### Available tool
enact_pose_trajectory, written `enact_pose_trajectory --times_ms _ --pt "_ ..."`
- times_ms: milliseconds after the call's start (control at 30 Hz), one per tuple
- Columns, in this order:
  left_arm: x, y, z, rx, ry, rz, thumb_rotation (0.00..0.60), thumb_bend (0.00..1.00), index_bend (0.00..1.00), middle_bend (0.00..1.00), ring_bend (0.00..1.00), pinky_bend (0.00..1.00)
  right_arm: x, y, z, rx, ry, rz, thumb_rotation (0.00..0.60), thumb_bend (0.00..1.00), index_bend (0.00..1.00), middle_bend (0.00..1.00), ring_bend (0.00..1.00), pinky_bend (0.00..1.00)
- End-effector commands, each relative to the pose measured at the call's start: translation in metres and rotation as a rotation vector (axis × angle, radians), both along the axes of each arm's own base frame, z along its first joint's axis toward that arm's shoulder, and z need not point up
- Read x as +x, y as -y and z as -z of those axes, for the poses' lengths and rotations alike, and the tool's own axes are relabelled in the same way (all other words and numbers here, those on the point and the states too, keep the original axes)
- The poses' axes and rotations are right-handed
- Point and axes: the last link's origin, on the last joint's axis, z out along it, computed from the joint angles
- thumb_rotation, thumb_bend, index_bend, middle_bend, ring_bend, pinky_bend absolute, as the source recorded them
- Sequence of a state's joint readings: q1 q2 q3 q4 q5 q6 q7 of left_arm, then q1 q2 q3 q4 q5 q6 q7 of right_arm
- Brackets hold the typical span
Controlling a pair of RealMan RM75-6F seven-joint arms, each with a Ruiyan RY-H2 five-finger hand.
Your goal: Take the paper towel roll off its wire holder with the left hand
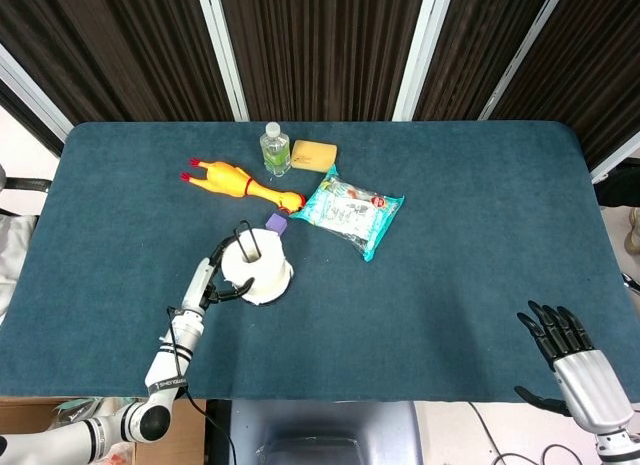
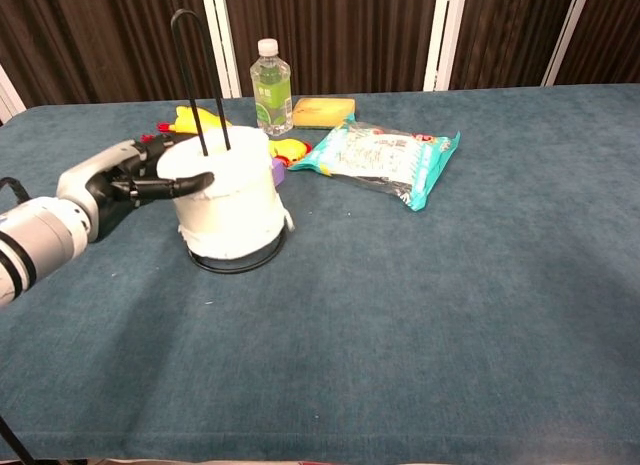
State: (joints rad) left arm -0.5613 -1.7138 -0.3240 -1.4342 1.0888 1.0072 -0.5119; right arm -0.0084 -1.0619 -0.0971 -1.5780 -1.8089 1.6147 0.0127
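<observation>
The white paper towel roll (image 1: 258, 270) (image 2: 232, 205) stands upright on its black wire holder (image 2: 195, 75), whose tall loop rises through the roll's core. The holder's base ring (image 2: 240, 263) shows under the roll. My left hand (image 1: 205, 285) (image 2: 125, 175) is at the roll's left side and grips its upper part, with one finger across the near top edge and the others behind it. My right hand (image 1: 570, 355) hovers at the table's near right corner, fingers apart, holding nothing.
Just behind the roll lie a purple block (image 1: 277, 222) and a yellow rubber chicken (image 1: 235, 180). Further back stand a small water bottle (image 1: 276, 150) and a yellow sponge (image 1: 314, 154). A teal snack pack (image 1: 350, 210) lies to the roll's back right.
</observation>
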Motion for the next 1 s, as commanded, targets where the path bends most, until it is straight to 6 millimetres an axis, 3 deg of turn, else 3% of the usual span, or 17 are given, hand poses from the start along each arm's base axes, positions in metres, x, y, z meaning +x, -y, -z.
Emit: enact_pose_trajectory --times_ms 33,300,500,633,733,867,1000 --pt "0.009 0.0 -0.013 0.084 0.022 0.0 0.6 0.77 0.71 0.81 0.91 1.0 0.0 -0.001 -0.001 0.0 0.002 -0.001 0.6 0.03 0.0 0.0 0.0 0.0" --pt "0.035 0.003 -0.06 0.231 0.092 0.034 0.6 0.83 0.76 0.85 0.94 1.0 0.0 -0.002 0.0 0.011 0.001 -0.007 0.6 0.03 0.0 0.0 0.0 0.0" --pt "0.067 0.001 -0.119 0.314 0.184 0.063 0.6 0.82 0.76 0.85 0.94 1.0 0.0 -0.001 0.003 0.03 -0.005 -0.008 0.6 0.03 0.0 0.0 0.0 0.0" --pt "0.088 -0.001 -0.159 0.418 0.158 0.104 0.6 0.82 0.76 0.85 0.94 1.0 0.0 -0.002 0.001 0.027 0.004 -0.008 0.6 0.03 0.0 0.0 0.0 0.0" --pt "0.095 0.002 -0.179 0.456 0.117 0.122 0.6 0.82 0.76 0.85 0.94 1.0 0.0 -0.004 -0.002 0.02 0.012 -0.012 0.6 0.03 0.0 0.0 0.0 0.0" --pt "0.08 0.006 -0.197 0.52 0.027 0.109 0.6 0.82 0.76 0.85 0.94 1.0 0.0 -0.006 -0.005 0.014 0.018 -0.017 0.6 0.03 0.0 0.0 0.0 0.0" --pt "0.036 0.002 -0.204 0.528 -0.063 0.031 0.6 0.82 0.76 0.85 0.94 1.0 0.0 -0.007 -0.005 0.012 0.018 -0.018 0.6 0.03 0.0 0.0 0.0 0.0"
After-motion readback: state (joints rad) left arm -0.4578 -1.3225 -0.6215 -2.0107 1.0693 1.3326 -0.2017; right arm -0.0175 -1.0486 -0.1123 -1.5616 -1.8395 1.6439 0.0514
